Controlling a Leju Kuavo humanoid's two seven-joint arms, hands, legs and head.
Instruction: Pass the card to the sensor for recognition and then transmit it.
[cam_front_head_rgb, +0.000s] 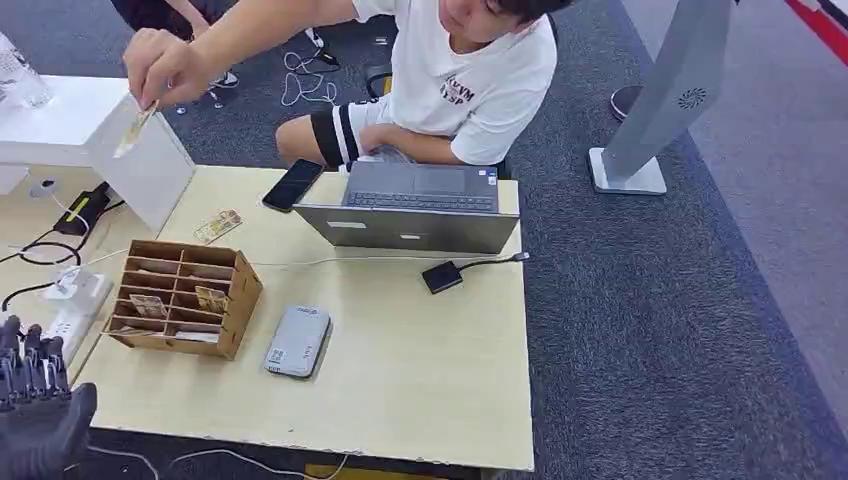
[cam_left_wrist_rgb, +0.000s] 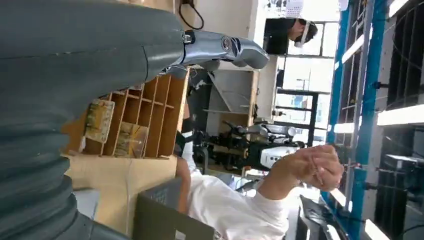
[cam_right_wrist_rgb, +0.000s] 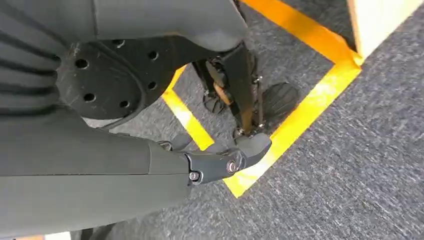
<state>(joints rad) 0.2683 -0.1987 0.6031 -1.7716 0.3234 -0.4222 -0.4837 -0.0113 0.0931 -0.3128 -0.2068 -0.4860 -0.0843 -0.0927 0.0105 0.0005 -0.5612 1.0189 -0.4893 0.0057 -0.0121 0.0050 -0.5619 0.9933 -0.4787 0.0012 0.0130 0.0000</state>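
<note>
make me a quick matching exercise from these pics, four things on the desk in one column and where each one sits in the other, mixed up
Things
1. wooden organizer
2. grey sensor box
3. black phone
4. laptop

Places
A. flat on the table, just right of the wooden organizer
B. at the table's far edge, in front of the seated person
C. near the table's left edge, cards in its compartments
D. at the far edge, just left of the laptop

Pairs: 1-C, 2-A, 3-D, 4-B

Grey ribbed robot hand cover
</note>
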